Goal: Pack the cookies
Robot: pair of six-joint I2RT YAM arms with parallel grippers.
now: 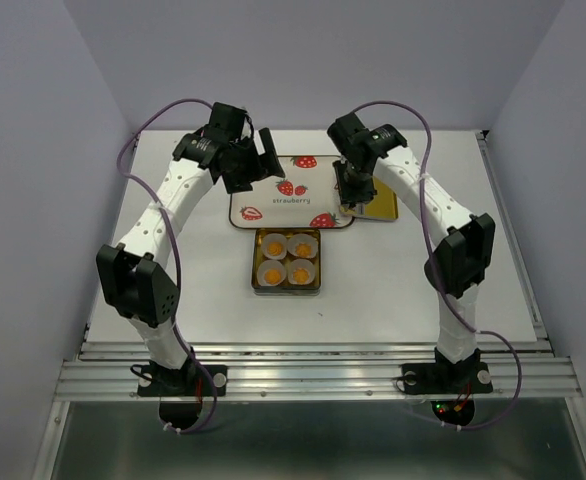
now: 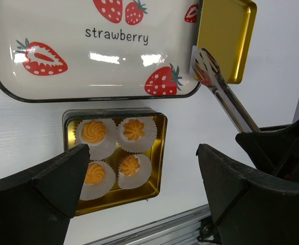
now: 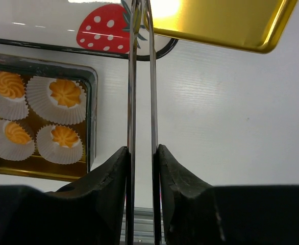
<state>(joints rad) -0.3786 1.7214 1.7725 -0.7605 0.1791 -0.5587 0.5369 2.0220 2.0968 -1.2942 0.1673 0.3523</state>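
Four orange-yellow cookies (image 1: 273,244) sit in white paper cups inside a gold tin (image 1: 286,288) at the table's centre. They also show in the left wrist view (image 2: 134,129) and in the right wrist view (image 3: 65,92). My left gripper (image 1: 263,155) is open and empty, raised over the left part of the strawberry lid (image 1: 273,200); its jaws stand wide apart (image 2: 142,153). My right gripper (image 1: 351,192) is shut on metal tongs (image 3: 139,76). The tong tips (image 2: 203,64) are empty and meet the lid's right edge beside a gold tray (image 2: 226,35).
The white lid printed with strawberries (image 2: 98,51) lies just behind the tin. The gold tray (image 1: 381,207) lies to the lid's right, partly over it. Grey walls close in the table on three sides; a metal rail (image 1: 313,375) runs along the near edge.
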